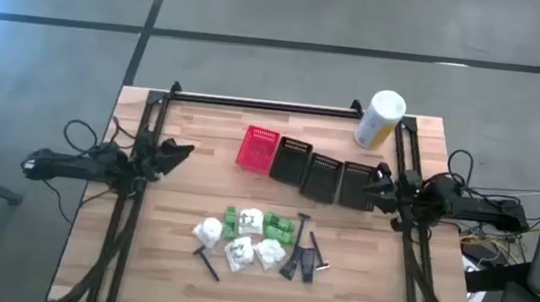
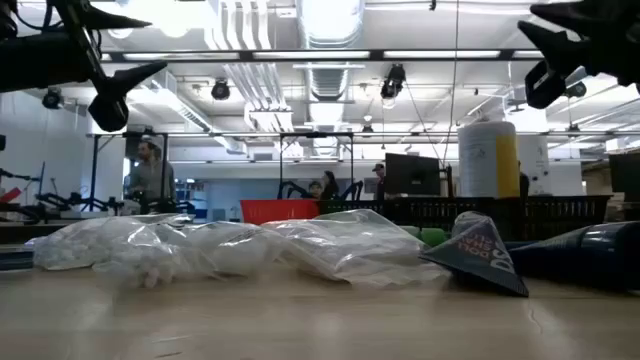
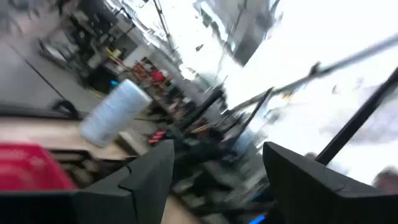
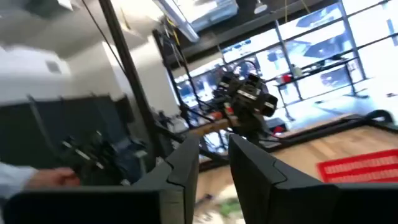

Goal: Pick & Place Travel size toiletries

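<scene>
The travel size toiletries (image 1: pixel 256 240) lie in a loose pile on the table's near middle: green packets (image 1: pixel 243 219), white crinkly pouches (image 1: pixel 209 230), slim black razors (image 1: pixel 299 255) and a black stick (image 1: pixel 208 263). In the low view the pouches (image 2: pixel 200 245) fill the foreground. My left gripper (image 1: pixel 177 151) hovers open above the table's left side, well off the pile. My right gripper (image 1: pixel 378 179) hovers over the table's right side beside the rightmost black basket, its fingers a narrow gap apart. Both grippers hold nothing.
A red slotted basket (image 1: pixel 258 150) and three black ones (image 1: pixel 323 175) stand in a row across the table's middle, beyond the pile. A tall white-and-yellow canister (image 1: pixel 381 119) stands at the far right corner. Bare wood lies left and right of the pile. People show in the room (image 2: pixel 150 170).
</scene>
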Controlling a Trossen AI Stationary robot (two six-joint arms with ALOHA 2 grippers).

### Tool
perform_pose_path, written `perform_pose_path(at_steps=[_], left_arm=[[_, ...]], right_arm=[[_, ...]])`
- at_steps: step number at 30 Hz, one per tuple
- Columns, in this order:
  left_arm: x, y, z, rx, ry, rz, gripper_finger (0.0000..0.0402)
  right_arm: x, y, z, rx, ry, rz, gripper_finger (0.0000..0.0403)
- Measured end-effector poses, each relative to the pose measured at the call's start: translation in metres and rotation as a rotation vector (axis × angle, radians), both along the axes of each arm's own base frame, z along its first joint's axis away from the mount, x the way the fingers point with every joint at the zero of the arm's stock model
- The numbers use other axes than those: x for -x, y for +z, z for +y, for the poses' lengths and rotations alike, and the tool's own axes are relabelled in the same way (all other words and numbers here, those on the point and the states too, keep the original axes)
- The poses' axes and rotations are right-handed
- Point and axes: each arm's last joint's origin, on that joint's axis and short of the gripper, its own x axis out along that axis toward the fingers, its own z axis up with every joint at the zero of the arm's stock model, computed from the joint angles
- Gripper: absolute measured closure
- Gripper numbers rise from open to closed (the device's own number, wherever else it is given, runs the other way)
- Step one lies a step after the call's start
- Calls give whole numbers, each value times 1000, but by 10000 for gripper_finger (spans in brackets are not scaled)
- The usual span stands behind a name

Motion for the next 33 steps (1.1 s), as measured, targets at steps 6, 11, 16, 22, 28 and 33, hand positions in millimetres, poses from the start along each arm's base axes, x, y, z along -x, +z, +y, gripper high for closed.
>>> perform_pose_path(at_steps=[6, 11, 16, 22, 28, 33], left_arm=[[0, -1, 0, 66, -15, -15, 149], [0, 1, 1, 51, 3, -24, 149], [2, 4, 1, 191, -39, -102, 149], [2, 5, 1, 229, -44, -131, 149], [4, 12, 0, 228, -101, -182, 149], [5, 20, -1, 198, -123, -197, 149]], right_arm=[[3, 8, 1, -124, 69, -71, 340], [5, 14, 1, -271, 135, -121, 351], [6, 15, 1, -376, 186, -111, 357], [7, 19, 2, -482, 205, -144, 357], [4, 26, 5, -551, 242, -204, 345], [-5, 29, 10, -553, 282, -219, 334]])
